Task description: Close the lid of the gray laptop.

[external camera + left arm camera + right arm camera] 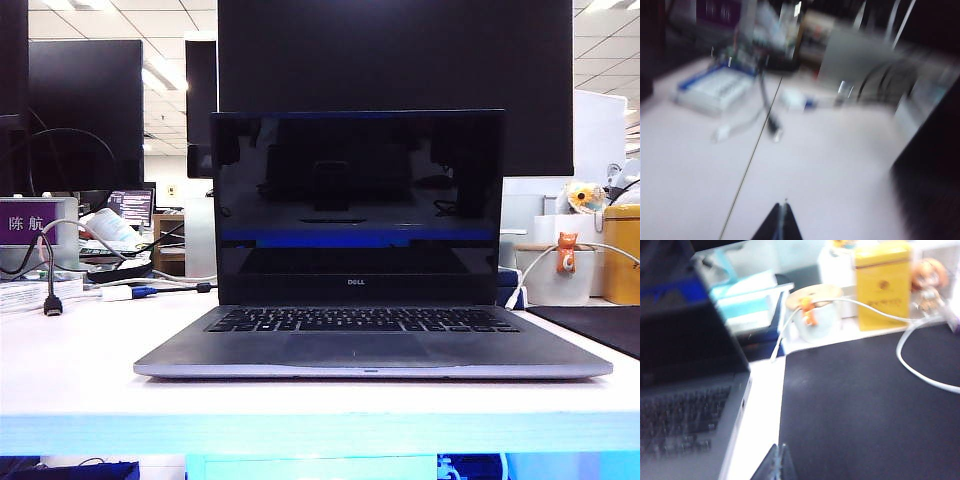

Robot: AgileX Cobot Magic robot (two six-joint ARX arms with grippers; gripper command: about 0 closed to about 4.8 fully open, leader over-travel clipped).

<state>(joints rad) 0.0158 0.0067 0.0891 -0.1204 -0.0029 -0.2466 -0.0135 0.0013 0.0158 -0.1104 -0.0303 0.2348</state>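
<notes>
The gray laptop (372,345) sits open in the middle of the white table, its keyboard facing the exterior view. Its lid (357,205) stands upright, the black screen showing a small Dell logo. Neither gripper appears in the exterior view. My left gripper (781,206) hovers shut over bare white table, with a dark edge of the laptop (935,170) off to one side. My right gripper (779,447) is shut, holding nothing, above the strip of table between the laptop's base (687,425) and a black mat (870,410). The lid (685,325) rises beside it.
A large black monitor (395,60) stands behind the laptop. Left of it lie books (40,290), cables (52,300) and a purple sign (28,222). On the right are the black mat (590,325), a white cup (815,315), a yellow tin (882,285) and a white cable (910,355).
</notes>
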